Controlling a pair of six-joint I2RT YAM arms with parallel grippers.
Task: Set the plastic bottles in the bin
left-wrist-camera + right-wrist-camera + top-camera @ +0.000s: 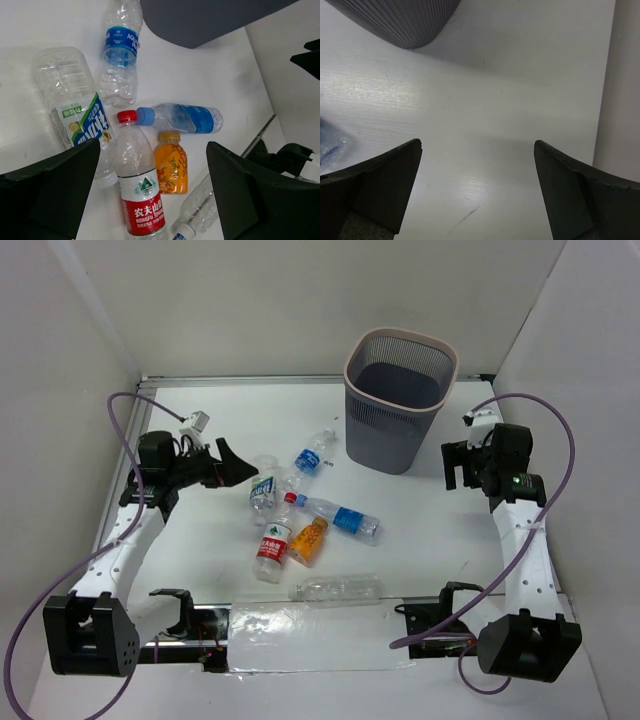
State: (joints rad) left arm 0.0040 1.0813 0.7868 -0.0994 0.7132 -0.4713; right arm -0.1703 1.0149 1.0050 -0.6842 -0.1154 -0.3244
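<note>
Six plastic bottles lie on the white table (pixel 430 540): a blue-label one (pixel 310 458), a green-label one (pixel 263 490), a blue-capped one (pixel 340 517), a red-label one (pixel 273 540), an orange one (pixel 310 540) and a label-free one (pixel 338 588). The grey mesh bin (pixel 395 410) stands at the back right. My left gripper (pixel 240 468) is open and empty, hovering left of the cluster. Its view shows the red-label (pixel 142 192), orange (pixel 171 165), blue-capped (pixel 182 118), green-label (pixel 80 112) and blue-label (pixel 120 50) bottles. My right gripper (pixel 458 452) is open and empty beside the bin (pixel 400 20).
White walls close in the table on the left, back and right. A clear plastic sheet (pixel 310 635) lies at the near edge between the arm bases. Purple cables (pixel 120 430) loop by both arms.
</note>
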